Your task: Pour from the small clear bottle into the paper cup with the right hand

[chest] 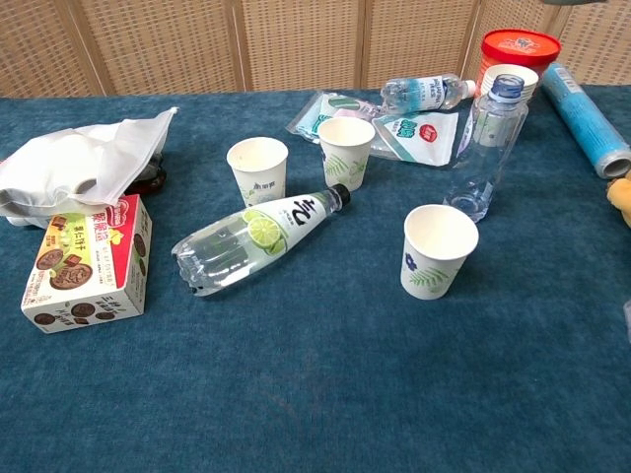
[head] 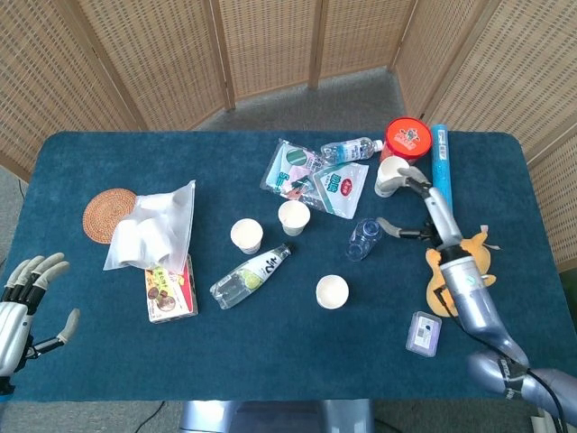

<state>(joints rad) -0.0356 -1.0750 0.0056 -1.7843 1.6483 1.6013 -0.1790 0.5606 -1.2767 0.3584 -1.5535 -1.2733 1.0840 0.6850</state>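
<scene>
The small clear bottle (head: 362, 239) (chest: 485, 148) stands upright and uncapped on the blue table, free of any hand. The nearest paper cup (head: 332, 290) (chest: 439, 249) stands just in front of it, towards me. My right hand (head: 422, 206) hovers to the right of the bottle in the head view, fingers spread, holding nothing; the chest view does not show it. My left hand (head: 24, 298) stays at the table's near left corner, fingers apart and empty.
Other paper cups (head: 246, 235) (head: 294, 216) (head: 391, 175) stand around. A lime bottle (head: 251, 275) lies left of the cup. A red-lidded tub (head: 407, 140), blue tube (head: 441, 173), yellow plush (head: 462, 262), snack packets (head: 315, 176), biscuit box (head: 171, 287) and tissue bag (head: 153, 225) surround them.
</scene>
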